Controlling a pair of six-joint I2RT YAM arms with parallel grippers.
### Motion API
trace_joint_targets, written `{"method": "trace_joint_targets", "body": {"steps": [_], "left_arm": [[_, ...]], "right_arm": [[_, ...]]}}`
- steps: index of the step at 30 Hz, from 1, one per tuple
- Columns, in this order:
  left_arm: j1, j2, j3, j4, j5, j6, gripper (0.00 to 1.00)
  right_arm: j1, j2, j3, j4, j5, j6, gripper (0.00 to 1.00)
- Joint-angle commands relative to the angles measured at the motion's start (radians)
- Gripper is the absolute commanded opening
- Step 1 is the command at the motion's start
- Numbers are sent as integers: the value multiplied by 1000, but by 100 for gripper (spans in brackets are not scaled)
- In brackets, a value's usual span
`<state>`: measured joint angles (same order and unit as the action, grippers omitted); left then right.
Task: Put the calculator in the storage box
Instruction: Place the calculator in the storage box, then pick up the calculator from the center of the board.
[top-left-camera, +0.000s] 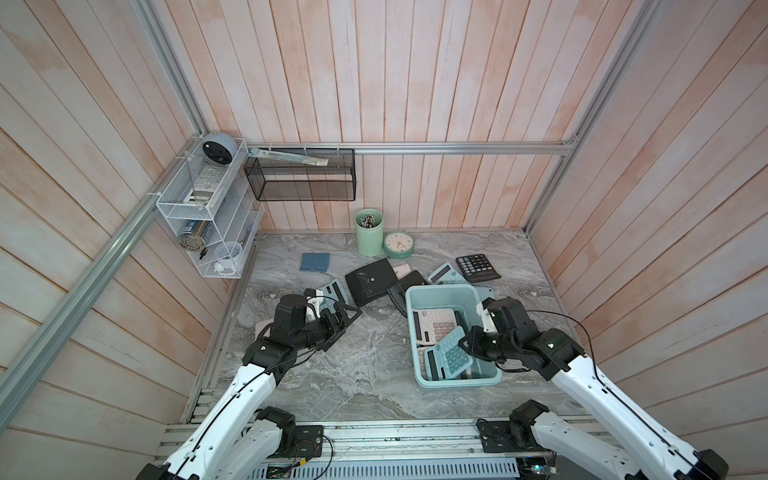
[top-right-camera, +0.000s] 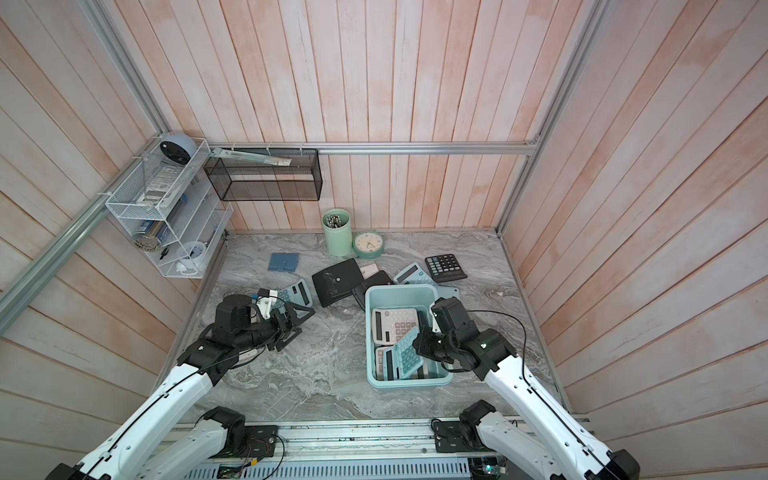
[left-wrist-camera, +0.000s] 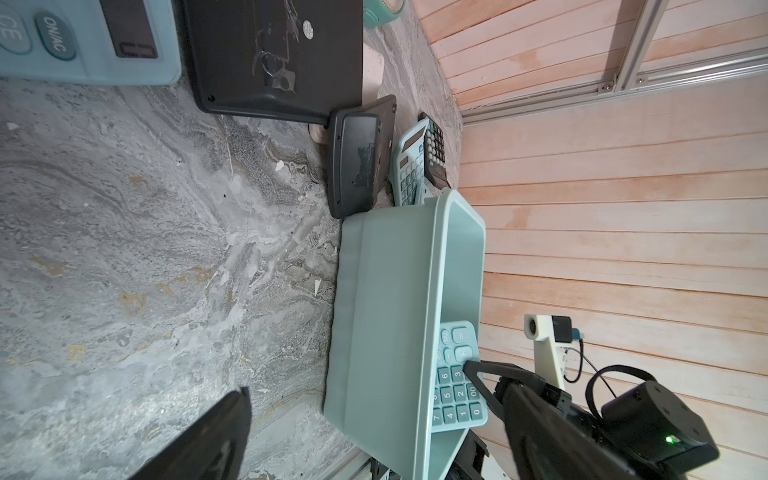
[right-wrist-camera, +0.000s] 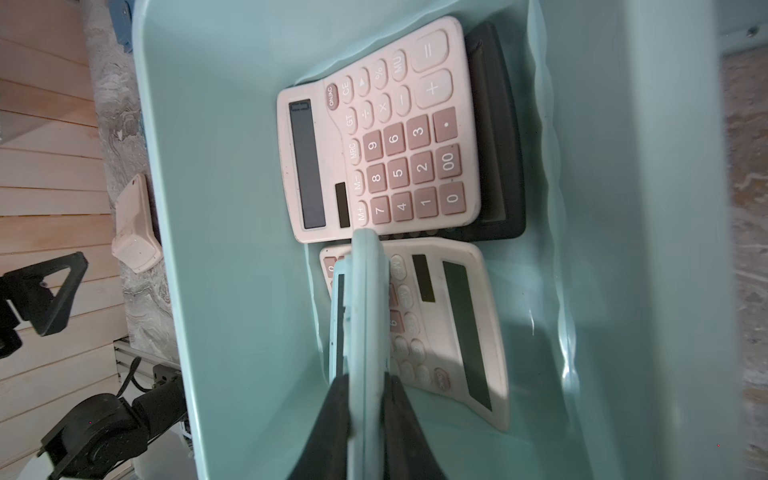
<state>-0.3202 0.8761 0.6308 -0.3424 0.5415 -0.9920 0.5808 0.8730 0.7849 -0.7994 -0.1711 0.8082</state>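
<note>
While the right hand (top-left-camera: 462, 345) pinches a teal calculator (top-left-camera: 446, 356) tightly by one edge, that calculator hangs steeply tilted inside the storage box (top-left-camera: 440, 291). Its lower part is down among the calculators lying there, and its upper edge is above the rim. Seen from the right wrist, it stands almost on edge over a white calculator (right-wrist-camera: 453, 332), just beside a pink calculator (right-wrist-camera: 374, 137) that rests on a black calculator (right-wrist-camera: 498, 124). The left hand (top-left-camera: 338, 326) hovers over the tabletop (top-left-camera: 365, 365) with jaws wide and empty, well apart from the box, on the side away from the right arm. Two things could probably go wrong. Letting go at this tilt could leave the calculator propped against the box wall or perched on the others. Pulling the hand out sideways could catch the rim and shift the box.
</note>
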Motion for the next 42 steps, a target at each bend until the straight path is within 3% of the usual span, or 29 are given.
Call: {"method": "trace_joint_targets", "body": {"steps": [1, 4, 9, 12, 23, 29, 35, 42], "left_arm": [[-11, 1, -20, 38, -26, -11, 100], [-24, -2, -23, 41, -35, -17, 100], [-37, 15, -23, 37, -45, -13, 100], [-42, 41, -19, 54, -44, -13, 100], [-77, 84, 1, 57, -105, -6, 100], [-76, 89, 36, -54, -226, 86, 100], [0, 132, 145, -254, -349, 216, 100], [202, 244, 227, -279, -377, 293, 100]], "right_arm": [[47, 6, -34, 31, 40, 61, 0], [56, -1, -41, -1, 63, 56, 3], [42, -39, 33, -150, 162, -25, 33], [-9, -32, 94, -232, 176, -93, 41], [-234, 24, 220, -240, 56, -288, 48], [-320, 92, 266, -136, -41, -329, 51], [-285, 159, 298, 100, -231, -241, 50], [-106, 367, 407, 236, -220, -232, 50]]}}
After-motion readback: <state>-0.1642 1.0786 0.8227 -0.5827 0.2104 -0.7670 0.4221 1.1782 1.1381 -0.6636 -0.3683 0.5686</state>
